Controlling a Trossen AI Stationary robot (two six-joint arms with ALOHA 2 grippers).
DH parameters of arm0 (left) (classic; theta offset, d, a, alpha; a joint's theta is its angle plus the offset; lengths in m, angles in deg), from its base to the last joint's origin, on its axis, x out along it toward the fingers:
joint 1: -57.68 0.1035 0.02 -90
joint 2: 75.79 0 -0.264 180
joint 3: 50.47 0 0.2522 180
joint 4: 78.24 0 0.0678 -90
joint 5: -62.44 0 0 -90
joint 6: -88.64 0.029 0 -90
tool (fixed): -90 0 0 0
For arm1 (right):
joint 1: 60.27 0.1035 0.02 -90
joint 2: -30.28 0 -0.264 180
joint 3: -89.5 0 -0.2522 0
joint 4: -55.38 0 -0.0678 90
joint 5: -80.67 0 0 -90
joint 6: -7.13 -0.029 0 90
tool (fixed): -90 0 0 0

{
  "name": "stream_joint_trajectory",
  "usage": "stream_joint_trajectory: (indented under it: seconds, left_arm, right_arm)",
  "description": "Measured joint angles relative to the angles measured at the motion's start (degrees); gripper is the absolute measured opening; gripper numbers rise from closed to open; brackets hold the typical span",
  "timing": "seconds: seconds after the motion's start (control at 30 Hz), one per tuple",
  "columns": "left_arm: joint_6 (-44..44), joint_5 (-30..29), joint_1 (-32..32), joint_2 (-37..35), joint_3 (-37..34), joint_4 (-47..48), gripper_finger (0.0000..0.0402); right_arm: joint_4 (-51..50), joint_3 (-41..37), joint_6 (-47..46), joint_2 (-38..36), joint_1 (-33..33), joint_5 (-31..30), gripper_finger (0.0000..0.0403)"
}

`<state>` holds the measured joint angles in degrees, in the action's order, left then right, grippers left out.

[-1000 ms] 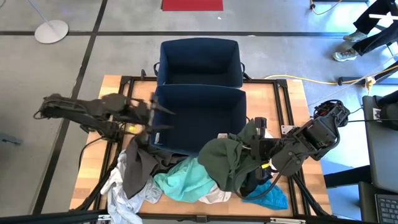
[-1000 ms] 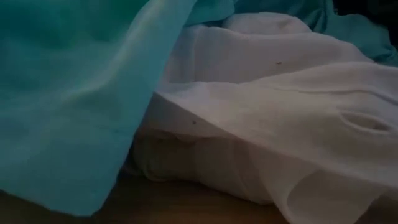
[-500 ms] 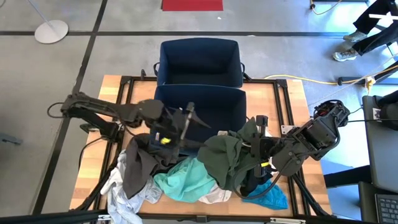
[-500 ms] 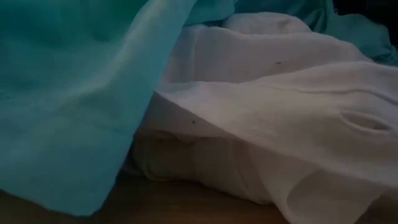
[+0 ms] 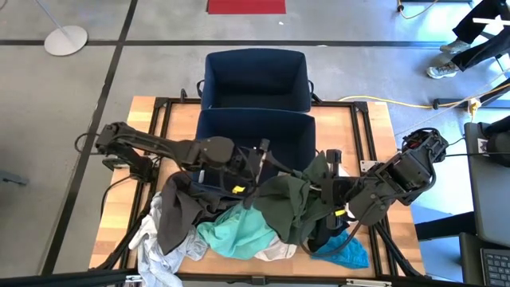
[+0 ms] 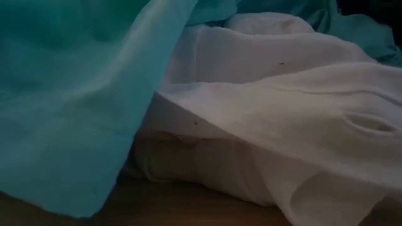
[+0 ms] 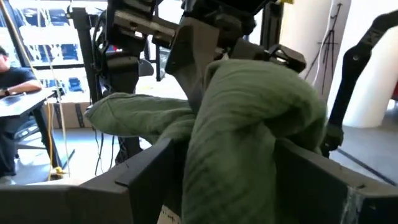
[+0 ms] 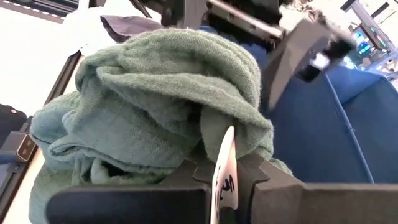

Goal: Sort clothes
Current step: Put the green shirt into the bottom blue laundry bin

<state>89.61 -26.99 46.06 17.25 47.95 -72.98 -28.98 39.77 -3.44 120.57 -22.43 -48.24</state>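
One dark green cloth garment (image 5: 291, 206), soft, light and limp, pinched in shut right pincer (image 5: 325, 191); best gripped at bunched fold. Left pincer (image 5: 261, 171) spread wide, empty, alongside.

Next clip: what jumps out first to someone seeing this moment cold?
The dark green garment bunched up at the table's middle, held by the shut right gripper, while the open left gripper reaches in from the other side right up to it. Then the heap of clothes along the table's near edge, turquoise and white among them, and the two navy bins beyond, with nothing seen inside.
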Motion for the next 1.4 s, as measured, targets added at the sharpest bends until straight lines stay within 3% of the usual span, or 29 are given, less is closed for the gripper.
stream_joint_trajectory:
  seconds: [0.3, 0.4, 0.5, 0.67, 0.8, 0.97, 1.2, 1.4]
  left_arm:
    - [-1.20, 2.59, 0.00, 3.72, 0.01, -6.05, 0.0266]
    - [-0.37, 2.64, 0.00, 4.16, 0.00, -6.25, 0.0250]
    - [0.47, 2.64, 0.00, 4.15, 0.02, -6.31, 0.0203]
    - [4.14, 2.36, 0.04, 4.15, 0.00, -5.90, 0.0092]
    - [6.95, 1.71, 0.00, 4.15, -0.01, -5.06, 0.0015]
    - [8.44, -0.22, 0.02, 3.95, -0.02, -4.72, 0.0016]
    - [9.68, -2.69, 0.47, 3.05, -0.02, -2.94, 0.0008]
    - [10.76, -2.74, 0.52, 0.87, -0.07, -6.12, 0.0005]
  right_arm:
    - [2.34, 0.00, 2.30, 0.01, -0.85, 0.64, 0.0021]
    - [3.30, 0.00, 2.31, 0.01, -0.85, 0.86, 0.0021]
    - [3.58, 0.00, 2.30, 0.01, -0.81, 1.27, 0.0025]
    - [3.67, 0.00, -0.37, 0.01, -0.76, 2.82, 0.0039]
    - [3.49, 0.00, -2.96, 0.01, -0.76, 5.13, 0.0067]
    - [-2.17, 0.83, -9.71, -0.15, -0.70, 8.15, 0.0127]
    - [-14.54, 4.24, -24.04, -0.28, -0.28, 20.80, 0.0201]
    - [-19.29, 4.22, -30.93, -0.58, 6.16, 17.91, 0.0220]
